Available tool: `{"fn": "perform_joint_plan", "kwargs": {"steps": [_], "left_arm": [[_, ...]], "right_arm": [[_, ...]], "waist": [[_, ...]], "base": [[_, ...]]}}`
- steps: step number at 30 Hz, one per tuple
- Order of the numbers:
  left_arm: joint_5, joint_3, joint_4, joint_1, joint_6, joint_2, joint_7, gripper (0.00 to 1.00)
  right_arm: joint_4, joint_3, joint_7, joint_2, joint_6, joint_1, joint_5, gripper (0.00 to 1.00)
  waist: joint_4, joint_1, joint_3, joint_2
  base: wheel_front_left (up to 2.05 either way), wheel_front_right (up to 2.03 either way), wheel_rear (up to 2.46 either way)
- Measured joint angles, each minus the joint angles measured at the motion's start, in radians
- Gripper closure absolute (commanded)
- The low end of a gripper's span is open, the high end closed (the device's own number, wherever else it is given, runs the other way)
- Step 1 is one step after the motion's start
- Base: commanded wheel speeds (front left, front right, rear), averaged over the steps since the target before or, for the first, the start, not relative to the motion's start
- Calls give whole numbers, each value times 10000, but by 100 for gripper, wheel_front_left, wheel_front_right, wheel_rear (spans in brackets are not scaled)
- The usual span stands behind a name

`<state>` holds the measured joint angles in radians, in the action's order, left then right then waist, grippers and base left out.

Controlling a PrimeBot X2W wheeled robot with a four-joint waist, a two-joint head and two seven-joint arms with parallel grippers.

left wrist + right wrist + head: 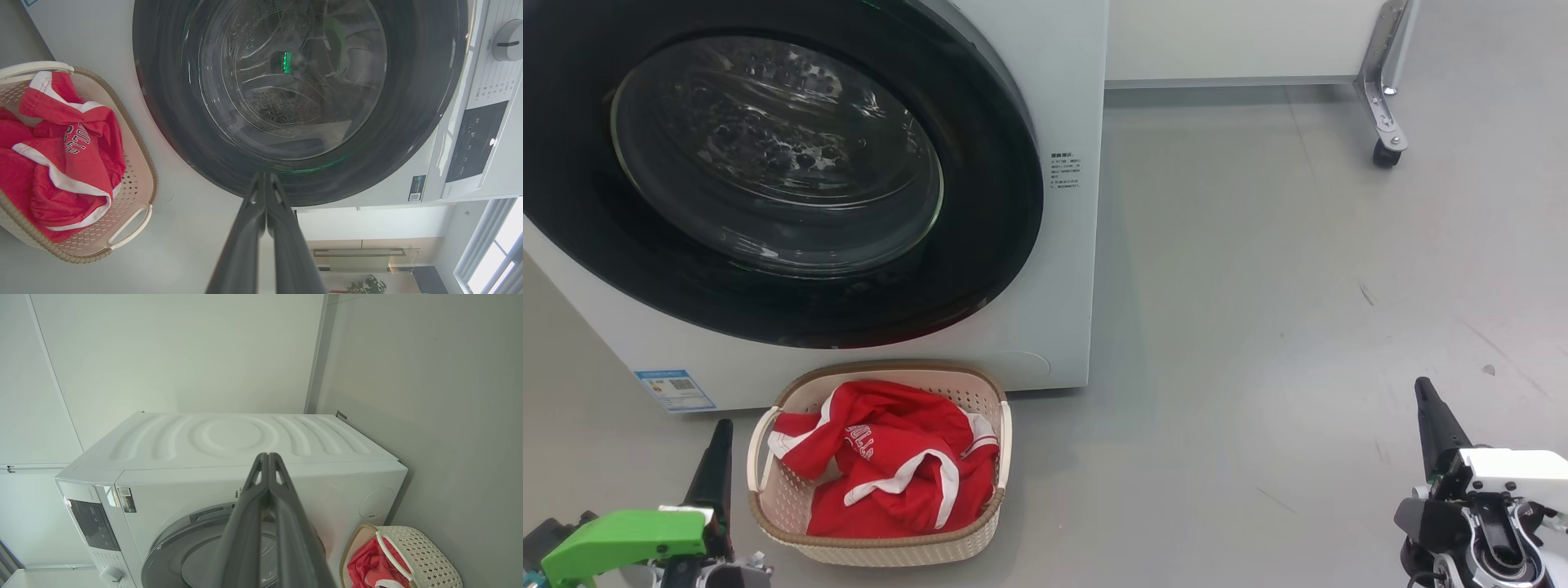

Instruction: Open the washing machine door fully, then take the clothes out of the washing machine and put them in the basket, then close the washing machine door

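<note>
The white washing machine [1062, 286] stands ahead with its round black-rimmed door [768, 163] lying flat against the front, glass bowl showing the steel drum behind. On the floor below it, the cream basket [882, 547] holds the red clothes [890, 465] with white stripes. My left gripper [719, 437] is shut and empty just left of the basket, fingers pointing at the machine. Far to the right over bare floor, my right gripper [1425, 392] is shut and empty. In the left wrist view the door [298, 98] faces the shut fingers [265, 179].
A white cabinet on a caster wheel [1387, 151] stands at the back right. Grey floor [1258, 327] stretches to the right of the machine. The control panel and dial [506, 41] sit along the machine's upper front. A wall [429, 375] runs beside the machine.
</note>
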<state>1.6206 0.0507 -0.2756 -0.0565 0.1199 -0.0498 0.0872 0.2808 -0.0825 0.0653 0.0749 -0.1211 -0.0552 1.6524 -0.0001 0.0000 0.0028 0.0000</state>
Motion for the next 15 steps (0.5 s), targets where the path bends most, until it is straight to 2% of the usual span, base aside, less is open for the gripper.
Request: {"fn": "perform_joint_plan", "kwargs": {"steps": [15], "left_arm": [[0,10,4,0,0,0,0,100]], "right_arm": [[-4,-15,0,-13,0,0,0,100]], "waist": [[1,0,1,0]], "base": [[0,0,0]]}}
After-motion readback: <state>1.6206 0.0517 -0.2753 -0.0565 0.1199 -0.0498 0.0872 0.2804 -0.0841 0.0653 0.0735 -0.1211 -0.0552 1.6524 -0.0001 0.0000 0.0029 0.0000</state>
